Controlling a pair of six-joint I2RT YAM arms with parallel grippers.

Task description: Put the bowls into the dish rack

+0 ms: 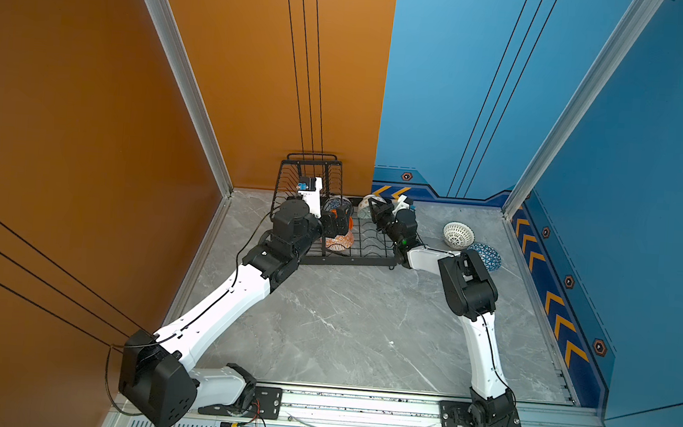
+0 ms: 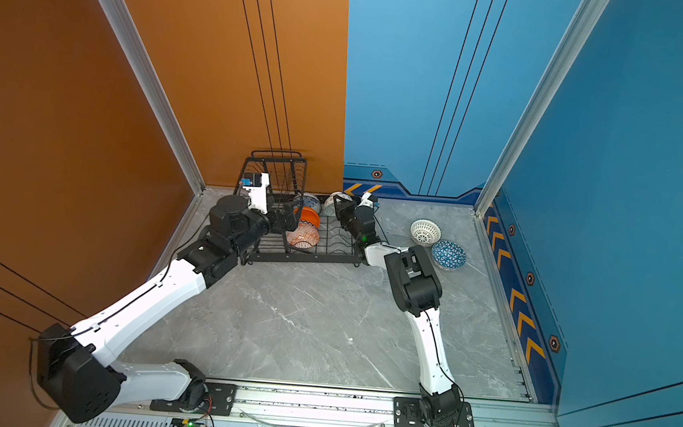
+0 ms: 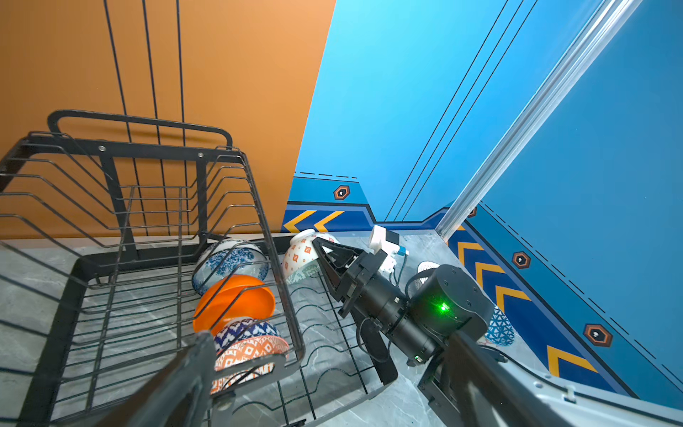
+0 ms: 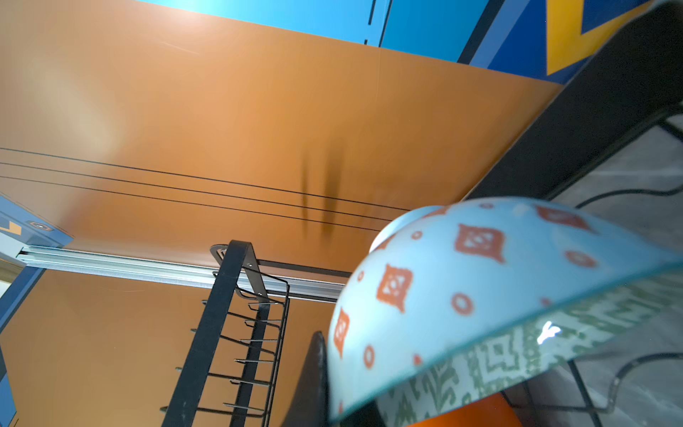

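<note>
Roughly half the job looks done: three bowls stand on edge in a row inside the dish rack (image 3: 111,148), namely the blue-white floral bowl (image 3: 233,258), the plain orange bowl (image 3: 236,299) and the orange-white geometric bowl (image 3: 251,347); which set of wires carries them I cannot tell. A fourth is in hand; the right end effector (image 3: 321,246) is pressed together on the rim of the pale green bowl (image 3: 301,258), which is tilted on edge over the far end of the rack's lower tray, just beside the floral bowl; whether it already rests in a slot is hidden. The left end effector (image 3: 328,334) hangs spread wide and holds nothing, high above the rack. Two bowls are left outside the rack, well apart from it on the counter (image 1: 343,327): the white lattice bowl (image 1: 459,234) and the blue triangle bowl (image 1: 486,255), lying next to each other near the right arm's elbow; I judge that seating the green bowl and fetching these two remains.
</note>
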